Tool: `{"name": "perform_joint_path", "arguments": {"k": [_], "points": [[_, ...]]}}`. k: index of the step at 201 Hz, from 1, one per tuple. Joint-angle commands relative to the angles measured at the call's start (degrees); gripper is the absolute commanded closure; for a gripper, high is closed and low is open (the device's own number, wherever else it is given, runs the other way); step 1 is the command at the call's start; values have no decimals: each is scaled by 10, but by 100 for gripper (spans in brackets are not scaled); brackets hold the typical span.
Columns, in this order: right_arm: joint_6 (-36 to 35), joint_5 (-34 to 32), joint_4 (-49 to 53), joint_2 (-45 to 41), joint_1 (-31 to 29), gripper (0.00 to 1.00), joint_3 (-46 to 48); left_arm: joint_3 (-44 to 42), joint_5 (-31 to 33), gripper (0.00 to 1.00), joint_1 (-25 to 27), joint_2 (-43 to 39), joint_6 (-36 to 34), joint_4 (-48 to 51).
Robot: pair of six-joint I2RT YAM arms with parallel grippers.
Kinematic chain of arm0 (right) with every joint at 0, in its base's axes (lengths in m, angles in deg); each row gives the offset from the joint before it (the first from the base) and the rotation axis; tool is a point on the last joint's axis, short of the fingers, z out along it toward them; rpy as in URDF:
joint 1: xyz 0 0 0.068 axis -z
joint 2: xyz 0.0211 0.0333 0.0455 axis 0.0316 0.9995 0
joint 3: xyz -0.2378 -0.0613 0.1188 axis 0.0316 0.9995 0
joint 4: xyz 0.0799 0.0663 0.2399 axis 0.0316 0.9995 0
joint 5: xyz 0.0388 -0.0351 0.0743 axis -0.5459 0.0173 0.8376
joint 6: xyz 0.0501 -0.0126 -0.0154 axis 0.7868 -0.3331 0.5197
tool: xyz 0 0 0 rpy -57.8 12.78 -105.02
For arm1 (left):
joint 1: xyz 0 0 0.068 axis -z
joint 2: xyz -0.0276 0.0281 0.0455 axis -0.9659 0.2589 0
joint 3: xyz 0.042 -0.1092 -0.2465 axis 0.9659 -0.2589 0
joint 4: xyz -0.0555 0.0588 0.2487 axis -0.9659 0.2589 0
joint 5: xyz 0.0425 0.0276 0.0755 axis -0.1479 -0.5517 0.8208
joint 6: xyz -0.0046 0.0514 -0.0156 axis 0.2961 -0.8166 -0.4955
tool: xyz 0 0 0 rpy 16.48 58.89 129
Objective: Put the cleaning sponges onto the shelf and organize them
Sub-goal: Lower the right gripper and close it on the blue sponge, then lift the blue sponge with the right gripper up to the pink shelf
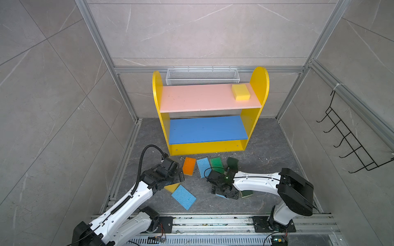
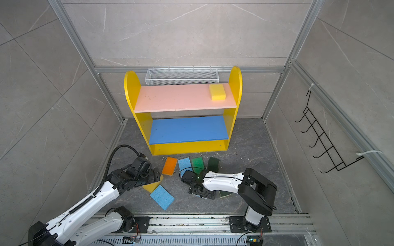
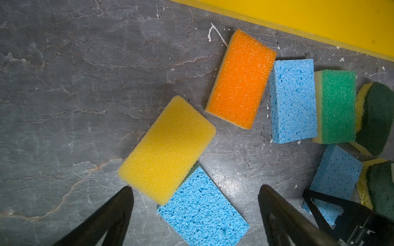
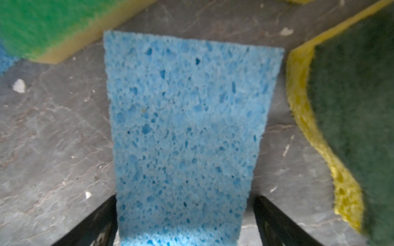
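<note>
The shelf (image 1: 259,85) stands at the back, and one yellow sponge (image 1: 241,92) lies on its pink board (image 1: 198,99). The other cleaning sponges are on the floor in front of it. My left gripper (image 3: 195,188) is open above a yellow sponge (image 3: 167,149) that overlaps a light blue one (image 3: 202,208). Beyond lie orange (image 3: 241,78), light blue (image 3: 293,100), bright green (image 3: 338,106) and dark green (image 3: 375,117) sponges in a row. My right gripper (image 4: 185,198) is open, its fingers on either side of a third light blue sponge (image 4: 187,127). Another dark green sponge (image 4: 351,117) lies beside it.
A white mesh basket (image 1: 202,76) hangs on the back wall behind the shelf. A black wire hook rack (image 1: 349,140) is on the right wall. Aluminium rails (image 1: 213,221) run along the front edge, and tiled walls close in both sides.
</note>
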Motion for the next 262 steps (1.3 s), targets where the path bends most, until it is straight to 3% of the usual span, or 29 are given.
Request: {"name": "perform_joint_path", "arguments": {"k": [1, 98, 167, 262], "points": [[5, 5, 18, 25, 5, 4, 2, 7, 14, 6, 2, -5, -4, 15], [-43, 17, 4, 23, 7, 24, 18, 20, 30, 6, 3, -21, 10, 45], [-127, 4, 14, -30, 4, 34, 25, 37, 45, 6, 2, -26, 13, 64], [-217, -54, 118, -131, -14, 33, -60, 68, 58, 6, 3, -23, 7, 81]]}}
